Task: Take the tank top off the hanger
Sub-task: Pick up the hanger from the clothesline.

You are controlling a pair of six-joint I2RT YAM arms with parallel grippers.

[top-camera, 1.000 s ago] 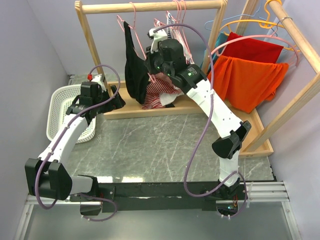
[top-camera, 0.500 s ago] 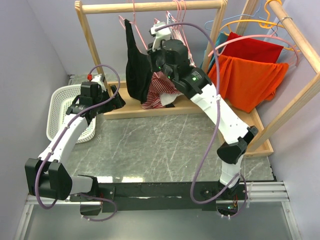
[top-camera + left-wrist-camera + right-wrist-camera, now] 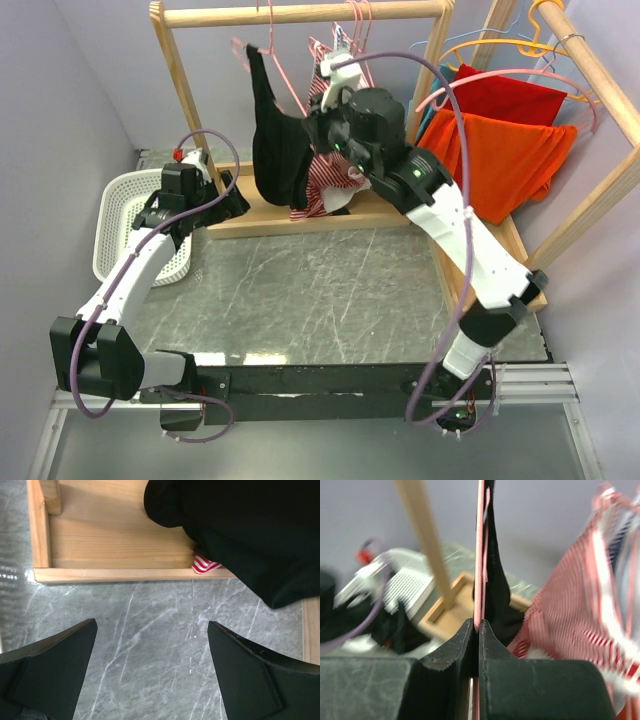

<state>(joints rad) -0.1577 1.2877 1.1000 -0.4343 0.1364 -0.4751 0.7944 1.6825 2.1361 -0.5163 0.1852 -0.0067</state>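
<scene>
The black tank top [image 3: 272, 150] hangs from a pink wire hanger [image 3: 288, 88] under the wooden rail. My right gripper [image 3: 318, 122] is at the garment's right side, shut on the hanger [image 3: 480, 555]; the pink wire runs straight up from between the closed jaws [image 3: 478, 625]. Black fabric [image 3: 496, 595] drapes just behind that wire. My left gripper [image 3: 236, 200] hovers low over the table left of the garment, open with nothing between its fingers [image 3: 151, 626]. The tank top's lower hem [image 3: 250, 530] shows at the upper right of the left wrist view.
A red-and-white striped garment [image 3: 335, 182] hangs right behind the tank top. The rack's wooden base [image 3: 115, 545] lies under both. A white basket [image 3: 125, 215] sits at the left. Orange and red clothes [image 3: 500, 150] hang on a second rack at the right.
My right arm has swung right and its wrist has risen, carrying the hanger and the tank top's upper part slightly right. The left arm has not moved.
</scene>
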